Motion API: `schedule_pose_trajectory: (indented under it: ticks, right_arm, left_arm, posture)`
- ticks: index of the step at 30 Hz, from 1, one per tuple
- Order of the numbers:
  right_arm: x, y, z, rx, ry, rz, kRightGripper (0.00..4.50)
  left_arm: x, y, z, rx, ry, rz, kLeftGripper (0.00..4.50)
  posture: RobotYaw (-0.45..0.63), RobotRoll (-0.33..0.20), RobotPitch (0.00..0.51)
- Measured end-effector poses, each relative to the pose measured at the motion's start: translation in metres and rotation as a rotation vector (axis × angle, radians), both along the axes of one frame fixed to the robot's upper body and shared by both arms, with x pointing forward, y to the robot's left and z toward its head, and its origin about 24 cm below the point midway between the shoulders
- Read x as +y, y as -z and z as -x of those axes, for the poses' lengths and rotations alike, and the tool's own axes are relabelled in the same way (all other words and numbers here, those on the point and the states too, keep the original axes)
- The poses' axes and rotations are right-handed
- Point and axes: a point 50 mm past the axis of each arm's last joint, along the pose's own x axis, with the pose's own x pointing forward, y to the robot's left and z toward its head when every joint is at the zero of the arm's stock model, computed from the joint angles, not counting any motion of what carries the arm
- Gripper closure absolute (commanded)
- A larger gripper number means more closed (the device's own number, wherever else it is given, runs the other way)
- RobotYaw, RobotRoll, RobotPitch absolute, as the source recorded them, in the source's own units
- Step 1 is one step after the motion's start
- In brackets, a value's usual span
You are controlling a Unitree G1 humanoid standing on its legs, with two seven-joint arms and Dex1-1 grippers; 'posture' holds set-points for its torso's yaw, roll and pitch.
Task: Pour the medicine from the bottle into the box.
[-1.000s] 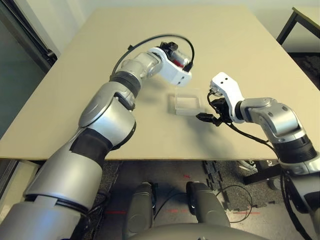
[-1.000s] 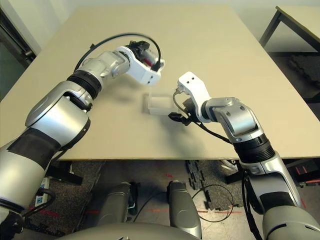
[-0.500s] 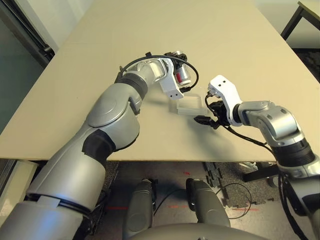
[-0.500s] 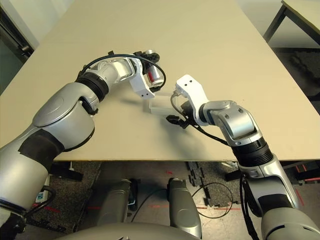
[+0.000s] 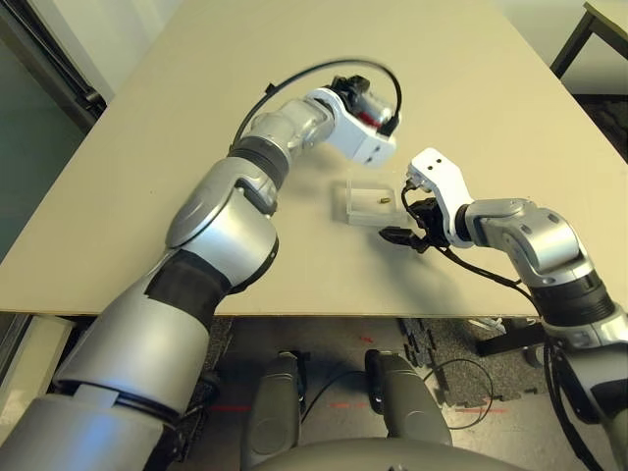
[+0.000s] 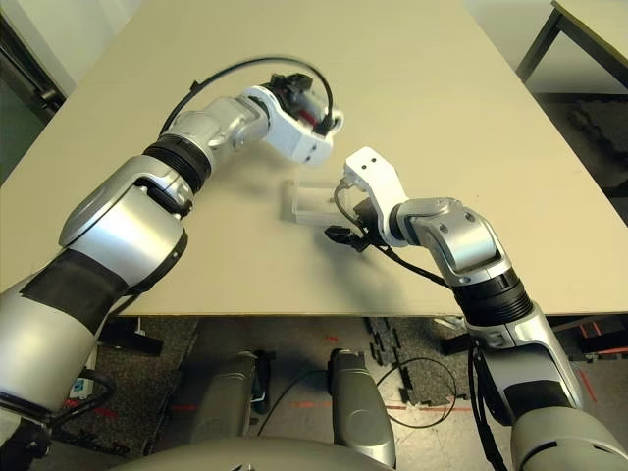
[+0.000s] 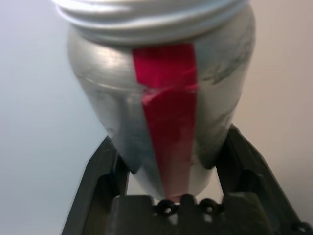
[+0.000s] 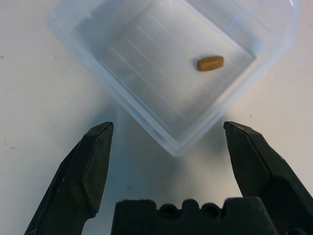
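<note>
Check your left gripper (image 7: pixel 169 134) first: its two fingers are closed firmly on the bottle (image 7: pixel 168 107), one on each side of the silvery body. You can identify the bottle by the red label strip (image 7: pixel 168 98) running along it and by the ridged ring (image 7: pixel 151 22) at one end. You have the bottle raised above the table (image 5: pixel 245 59), tilted, on the far side of the box (image 5: pixel 373 218).

Locate the box on the table, between your two arms and just beside your right gripper (image 8: pixel 168 126). It is a clear, shallow square tray, open at the top. The medicine (image 8: pixel 211 63), a single small brown pellet, lies inside on the box floor, toward the right in the left eye view and apart from the walls.

Check your right gripper next: its two fingers stand spread fully wide and have hold of nothing. It is positioned low, at the near right of the box. In the right wrist view, one box corner appears in line with the gap between the fingers. You cannot tell from the views whether the bottle contains further medicine.
</note>
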Motion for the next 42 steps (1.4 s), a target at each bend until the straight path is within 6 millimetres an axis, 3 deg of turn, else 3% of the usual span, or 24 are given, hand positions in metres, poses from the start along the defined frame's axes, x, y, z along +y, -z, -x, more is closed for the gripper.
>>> schedule_pose_trajectory:
  ticks: [2,5,11,20,35,36,41,42]
  right_arm:
    - [-0.002,0.001,-0.001,0.002,0.006,0.004,0.00]
    - [-0.004,0.000,-0.001,-0.003,0.009,0.008,0.00]
    - [-0.003,-0.002,-0.003,-0.014,0.004,0.004,0.00]
    - [0.000,-0.002,-0.005,-0.021,0.001,-0.010,0.00]
    - [-0.003,-0.002,-0.006,-0.023,0.009,-0.010,0.00]
    - [-0.003,-0.002,-0.006,-0.025,0.012,-0.011,0.00]
    - [-0.004,-0.003,-0.006,-0.028,0.015,-0.013,0.00]
    - [-0.004,-0.003,-0.006,-0.028,0.014,-0.013,0.00]
  left_arm:
    - [0.018,0.000,-0.005,0.149,-0.095,0.379,1.81]
    - [0.036,0.009,-0.007,0.271,-0.174,0.699,1.81]
    - [0.070,0.059,-0.004,0.410,-0.326,0.936,1.81]
    - [0.094,0.116,0.010,0.497,-0.465,0.965,1.81]
    - [0.094,0.118,0.012,0.492,-0.450,0.958,1.81]
    - [0.093,0.118,0.012,0.492,-0.448,0.956,1.68]
    - [0.092,0.119,0.012,0.496,-0.438,0.947,0.05]
    - [0.092,0.120,0.012,0.498,-0.437,0.944,0.02]
  posture:
    - [-0.06,0.000,0.138]
    - [-0.05,0.000,0.137]
    - [-0.02,0.000,0.136]
    - [-0.01,0.000,0.135]
    - [-0.02,0.000,0.131]
    - [-0.02,0.000,0.131]
    - [-0.02,0.000,0.130]
    - [-0.02,0.000,0.129]
